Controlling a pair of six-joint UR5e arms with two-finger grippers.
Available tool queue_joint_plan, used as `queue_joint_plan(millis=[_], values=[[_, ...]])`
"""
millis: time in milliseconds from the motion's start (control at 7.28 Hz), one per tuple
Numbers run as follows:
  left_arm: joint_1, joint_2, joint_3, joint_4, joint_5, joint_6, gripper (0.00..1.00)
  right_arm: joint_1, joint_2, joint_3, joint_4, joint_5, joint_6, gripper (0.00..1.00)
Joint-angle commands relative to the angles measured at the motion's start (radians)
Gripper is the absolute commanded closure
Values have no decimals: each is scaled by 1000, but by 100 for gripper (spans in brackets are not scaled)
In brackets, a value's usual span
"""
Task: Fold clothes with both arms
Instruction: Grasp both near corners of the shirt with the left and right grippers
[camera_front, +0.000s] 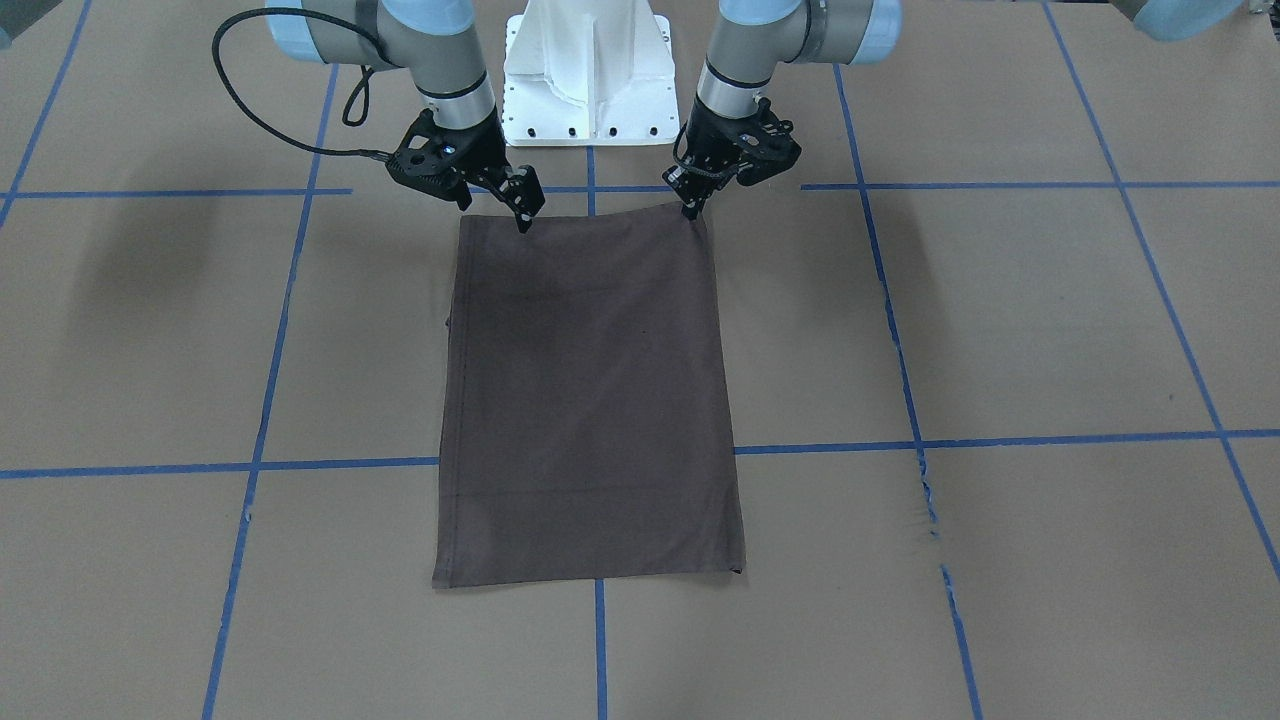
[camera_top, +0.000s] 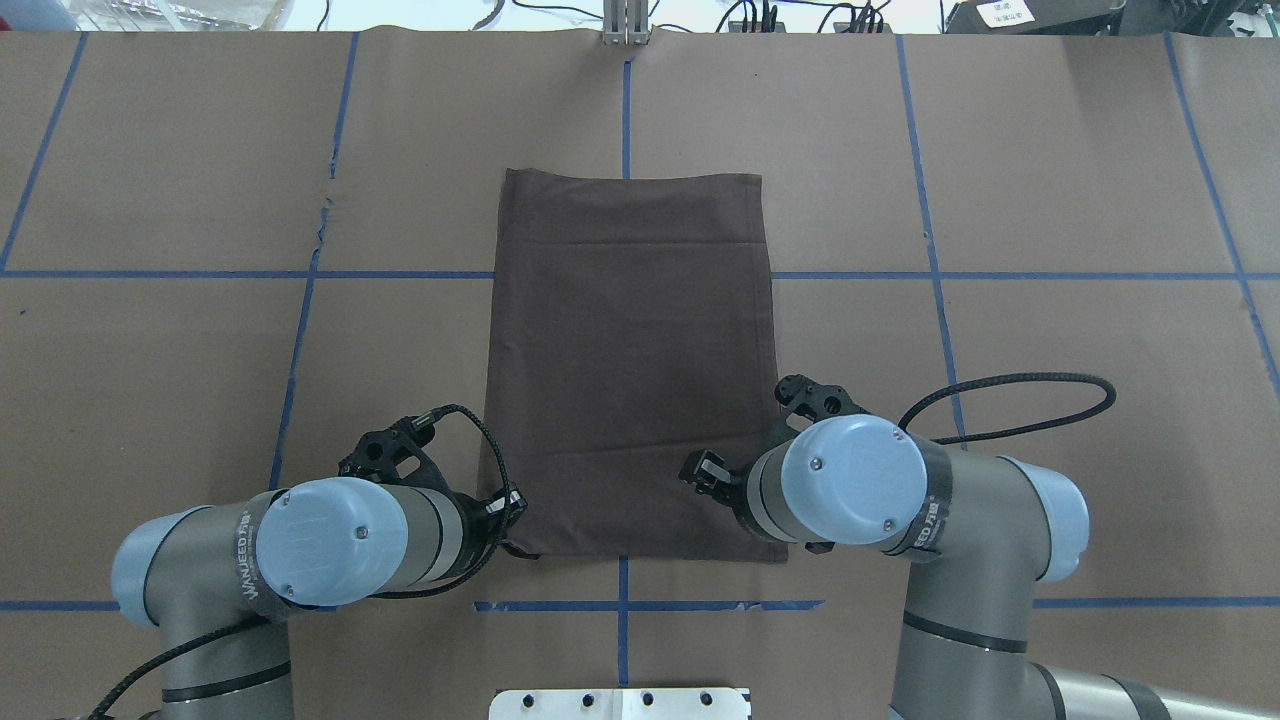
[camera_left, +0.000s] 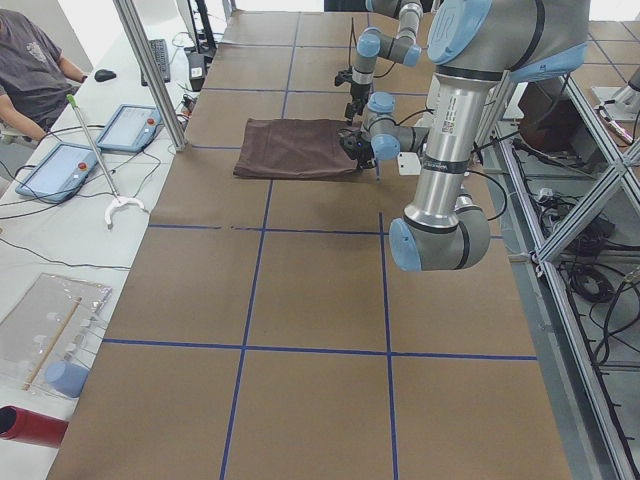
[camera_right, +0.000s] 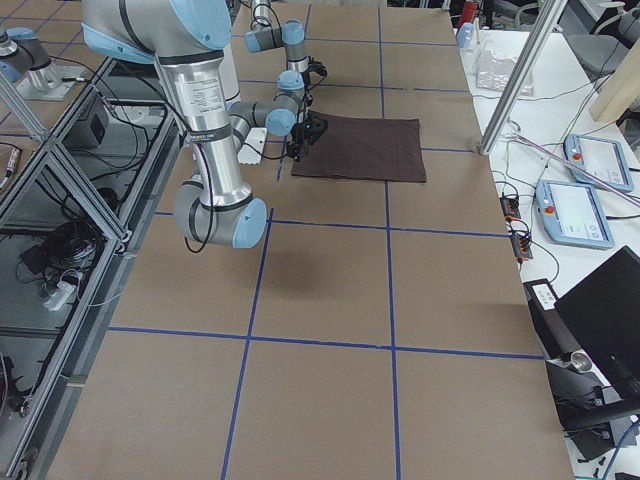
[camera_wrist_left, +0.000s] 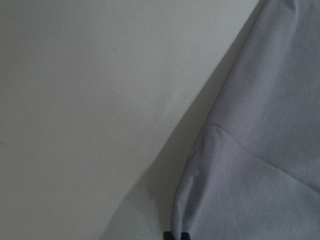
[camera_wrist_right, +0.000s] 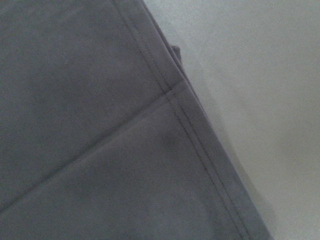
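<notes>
The left hand stood with its fingertips drawn together at a near corner of the T-shirt. In its wrist view a ridge of cloth ran straight into them, so we judged it closed on that corner. The right hand had its tips open above the same near edge, somewhat inboard of the other corner. It was not pinching, and its own camera showed stitched hem and no fingers. The T-shirt lay flat on the worktop as a tall rectangle, sides folded in, its near edge just in front of the white pedestal. We judged it light, limp and fairly grippy on the brown surface. It would sag between 2 holds, so the 2 near corners, all layers taken together, looked the best places to grip. Collar, sleeves, lettering and tags were out of sight, presumably tucked inside, and we could not count the layers. In the overhead view the 2 arms largely covered both near corners.
</notes>
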Motion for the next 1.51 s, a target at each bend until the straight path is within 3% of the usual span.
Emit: queue_joint_plan(millis=[0, 1373], values=[[0, -1, 0, -3, 0, -1, 100, -10, 6, -46, 2, -36, 7, 0], [-1, -1, -9, -1, 1, -1, 100, -30, -5, -86, 0, -27, 1, 0]])
